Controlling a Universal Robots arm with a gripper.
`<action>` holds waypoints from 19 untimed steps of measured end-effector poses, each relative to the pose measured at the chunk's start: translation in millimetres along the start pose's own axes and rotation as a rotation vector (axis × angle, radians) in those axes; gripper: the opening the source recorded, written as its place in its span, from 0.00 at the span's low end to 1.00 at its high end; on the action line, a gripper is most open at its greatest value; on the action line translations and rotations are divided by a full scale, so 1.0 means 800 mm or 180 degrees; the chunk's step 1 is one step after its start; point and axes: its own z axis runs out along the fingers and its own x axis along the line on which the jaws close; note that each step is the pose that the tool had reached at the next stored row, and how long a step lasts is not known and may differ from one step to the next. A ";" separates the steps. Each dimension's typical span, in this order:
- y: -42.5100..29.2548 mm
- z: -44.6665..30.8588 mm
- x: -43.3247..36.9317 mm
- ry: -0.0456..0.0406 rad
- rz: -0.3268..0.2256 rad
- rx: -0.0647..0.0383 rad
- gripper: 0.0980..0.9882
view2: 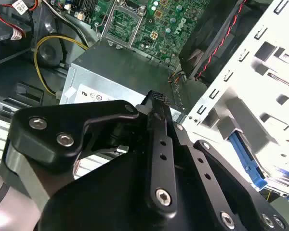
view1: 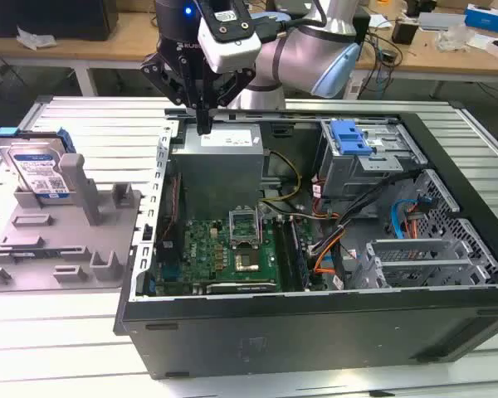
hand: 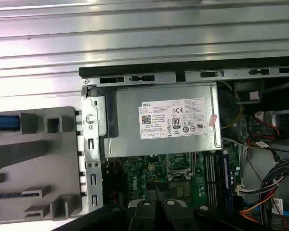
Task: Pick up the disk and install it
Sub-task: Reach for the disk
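1. Nearest me, the open computer case lies on its side on the slatted metal worktop, with its green motherboard facing up.
2. On the exterior view's left, just beside the case, a grey fixture sits on the worktop. The disk stands upright at the fixture's far end with its label toward me and the blue carrier bracket round its edge. It is well apart from the gripper.
3. Deeper in the case sits the grey power-supply box. On the exterior view's right is a drive cage with a blue latch.
4. The gripper hangs over the far edge of the power-supply box, pointing down, its fingers drawn narrow together and holding nothing.
5. Behind it the grey arm bends away, and a wooden bench stands beyond.
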 end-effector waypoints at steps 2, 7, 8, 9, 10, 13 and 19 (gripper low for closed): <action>0.0000 0.0000 0.000 0.0000 0.0000 0.0000 0.01; 0.0000 0.0000 0.000 0.0000 0.0000 0.0000 0.01; 0.0000 0.0000 0.000 0.0000 0.0000 0.0000 0.01; 0.0000 0.0000 0.000 0.0000 0.0000 0.0000 0.01; 0.0000 0.0000 0.000 0.0000 0.0000 0.0000 0.01; 0.0021 0.0003 0.008 0.0002 0.0000 0.0000 0.01; 0.0191 0.0026 0.047 0.0021 0.0000 0.0001 0.01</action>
